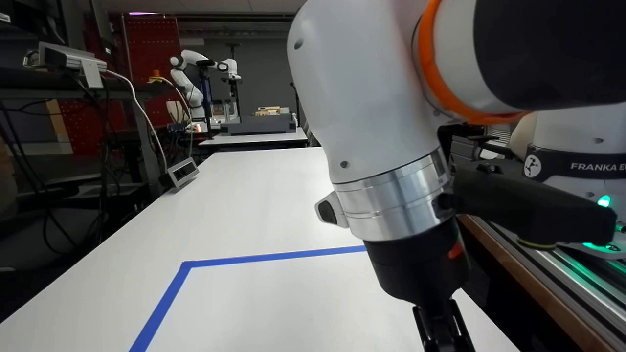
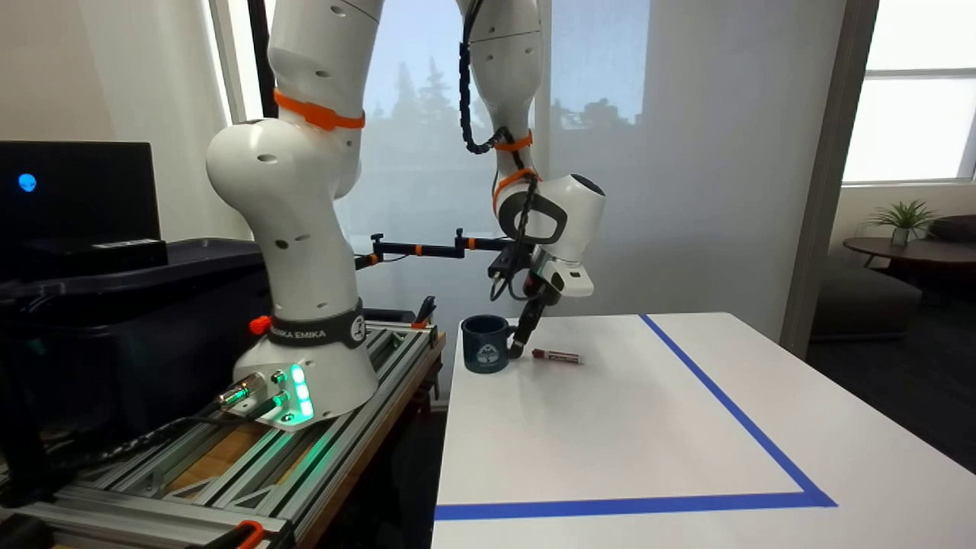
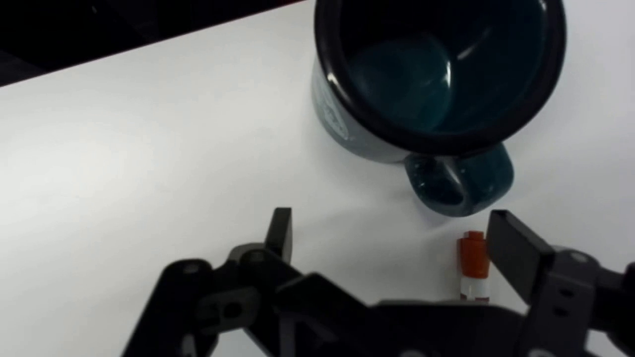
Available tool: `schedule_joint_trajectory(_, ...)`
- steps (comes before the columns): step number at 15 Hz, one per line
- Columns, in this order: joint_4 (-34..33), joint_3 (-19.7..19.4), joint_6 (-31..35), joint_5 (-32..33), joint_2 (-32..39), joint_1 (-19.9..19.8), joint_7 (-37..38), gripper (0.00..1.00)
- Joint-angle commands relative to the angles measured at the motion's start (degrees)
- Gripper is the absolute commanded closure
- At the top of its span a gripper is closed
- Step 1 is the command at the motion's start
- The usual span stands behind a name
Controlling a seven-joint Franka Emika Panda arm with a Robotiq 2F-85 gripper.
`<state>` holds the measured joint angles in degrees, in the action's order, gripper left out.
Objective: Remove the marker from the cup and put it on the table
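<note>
In an exterior view, the white, round-shelled robot arm with orange bands (image 2: 301, 183) is arching past the top edge and hanging back down. Its silver metal wrist ring (image 1: 395, 199) is sitting aslant; the black two-fingered gripper (image 3: 392, 230) is pointing downward, its dark, blocky fingertips (image 3: 282, 230) standing wide apart.

That white table (image 2: 610, 435) carries blue tape (image 2: 633, 506), an upright teal mug (image 2: 485, 345) and, lying near it, a red-capped marker (image 2: 557, 356).

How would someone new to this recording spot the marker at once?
On the white table with blue tape, find the dark, upright cup. The marker lies flat just off its handle. Unlike the cup and black gripper, it is slim, red and white.
</note>
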<state>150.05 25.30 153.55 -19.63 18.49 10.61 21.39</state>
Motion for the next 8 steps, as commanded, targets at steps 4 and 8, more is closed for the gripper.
schedule_joint_trajectory(4,1.02,-4.45,-7.92,1.74,-7.71,6.0,3.42,0.0)
schedule_joint_trajectory(8,1.01,-6.43,-13.57,6.5,-10.51,8.05,5.13,0.0)
